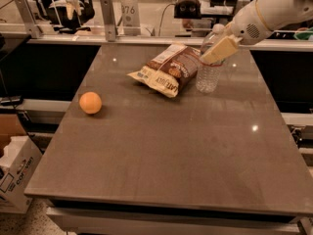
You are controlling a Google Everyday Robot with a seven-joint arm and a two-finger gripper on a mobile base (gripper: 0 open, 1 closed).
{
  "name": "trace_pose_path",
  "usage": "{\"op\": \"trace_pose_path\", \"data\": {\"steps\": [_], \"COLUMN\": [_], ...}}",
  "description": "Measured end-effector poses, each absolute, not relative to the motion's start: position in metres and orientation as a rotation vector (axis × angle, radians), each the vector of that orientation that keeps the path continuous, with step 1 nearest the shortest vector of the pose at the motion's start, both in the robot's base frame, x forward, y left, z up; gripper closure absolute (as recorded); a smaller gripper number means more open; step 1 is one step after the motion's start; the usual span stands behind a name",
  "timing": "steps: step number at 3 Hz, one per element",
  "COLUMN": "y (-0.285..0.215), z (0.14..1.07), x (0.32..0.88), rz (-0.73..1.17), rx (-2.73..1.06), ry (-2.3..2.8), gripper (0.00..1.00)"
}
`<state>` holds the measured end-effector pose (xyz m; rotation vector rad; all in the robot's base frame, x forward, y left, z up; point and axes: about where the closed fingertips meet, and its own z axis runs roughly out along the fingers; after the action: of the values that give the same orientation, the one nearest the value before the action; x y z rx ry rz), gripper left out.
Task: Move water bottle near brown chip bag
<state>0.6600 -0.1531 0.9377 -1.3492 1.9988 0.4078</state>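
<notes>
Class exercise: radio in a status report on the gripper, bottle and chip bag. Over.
Gripper at upper half of bottle, far side of table. Bottle upright, close beside chip bag. Orange ball well away; chip bag between.

**Legible Markings: Camera View**

1. White post (129, 8), behind the far edge of the table (161, 155): dark digits, reading "376"; the first digit is faint.
2. Cardboard box (14, 173), on the floor at the table's near-left corner: dark printed lettering and a square symbol on the side panel. The word begins "co"; the rest cannot be read.
3. Brown chip bag (168, 70), lying at the far centre of the table: large dark letters on the cream-yellow end, seen upside down; not readable.
4. Water bottle (208, 80), upright just right of the bag: label band hidden.
5. Gripper (209, 58): no markings; jaws opening around the bottle's upper part.
</notes>
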Motion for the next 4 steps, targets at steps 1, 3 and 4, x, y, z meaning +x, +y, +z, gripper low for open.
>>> {"op": "trace_pose_path", "data": {"steps": [1,3,4], "y": [-0.15,-0.141,-0.139], "z": [0.93,0.922,0.92], "x": [0.667,0.675,0.676], "rz": [0.43,0.434,0.438], "rx": [-1.338,-1.351,-1.355], "ry": [2.001,1.999,1.999], "gripper": [0.61,0.15,0.0]}}
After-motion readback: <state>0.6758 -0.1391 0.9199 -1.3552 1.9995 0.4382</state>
